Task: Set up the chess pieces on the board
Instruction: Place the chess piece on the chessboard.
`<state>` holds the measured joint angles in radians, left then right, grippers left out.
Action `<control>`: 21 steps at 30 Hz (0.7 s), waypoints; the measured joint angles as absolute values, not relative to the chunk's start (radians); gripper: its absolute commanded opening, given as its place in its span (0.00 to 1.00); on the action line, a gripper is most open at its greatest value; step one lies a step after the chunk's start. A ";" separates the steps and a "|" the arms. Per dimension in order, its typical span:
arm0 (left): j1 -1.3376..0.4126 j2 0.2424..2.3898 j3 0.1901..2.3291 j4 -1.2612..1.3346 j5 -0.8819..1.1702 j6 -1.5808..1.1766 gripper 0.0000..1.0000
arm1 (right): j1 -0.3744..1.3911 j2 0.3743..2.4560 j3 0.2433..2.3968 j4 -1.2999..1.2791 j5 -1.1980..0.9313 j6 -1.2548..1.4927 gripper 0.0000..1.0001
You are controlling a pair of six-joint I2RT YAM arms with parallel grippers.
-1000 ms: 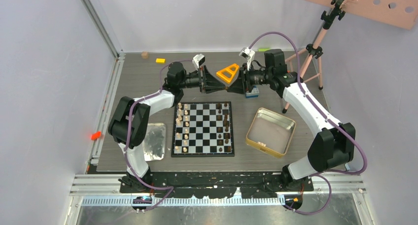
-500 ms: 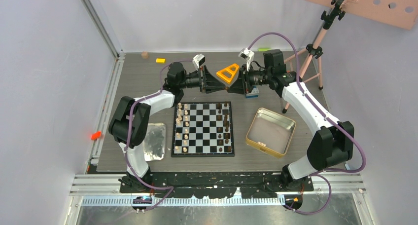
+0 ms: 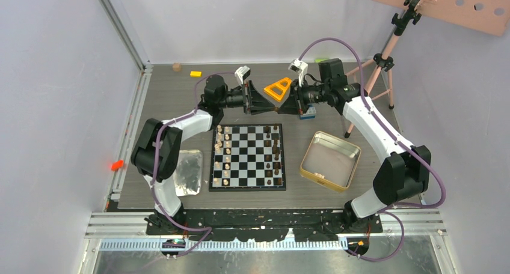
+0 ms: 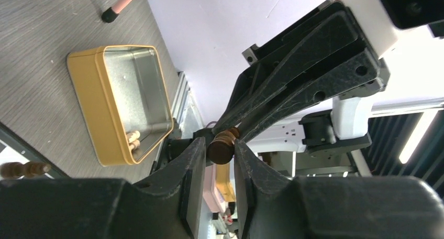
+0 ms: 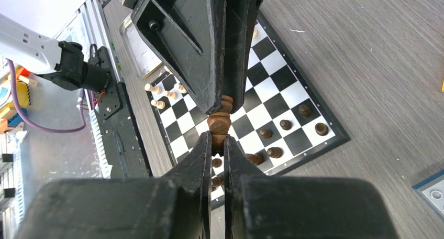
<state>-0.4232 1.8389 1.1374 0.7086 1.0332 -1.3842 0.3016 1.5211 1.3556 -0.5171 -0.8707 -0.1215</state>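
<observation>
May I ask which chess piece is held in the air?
The dark brown piece between the left gripper and right gripper; others sit on the board or in the tin.

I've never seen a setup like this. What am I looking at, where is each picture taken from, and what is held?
Two robot arms are bolted at the near edge of a table. The wide picture comes from a fixed camera above and behind them; the other two from a camera on each wrist. On it lie a chessboard with light pieces on its left and dark pieces on its right, a gold tin, and a silver tray. Raised near the board's far edge, the left end effector and right end effector meet, the right one shut on one dark chess piece, the left one opening to let it go.
</observation>
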 measured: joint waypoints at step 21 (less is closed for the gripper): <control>-0.032 1.609 1.240 -0.280 0.944 -0.476 0.73 | 0.393 1.654 1.630 -0.979 -0.627 -0.384 0.01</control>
<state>-0.0319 1.6089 1.2400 -0.2798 0.9443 -0.4763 0.3935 1.6535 1.6299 -0.9787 -0.6266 -0.3836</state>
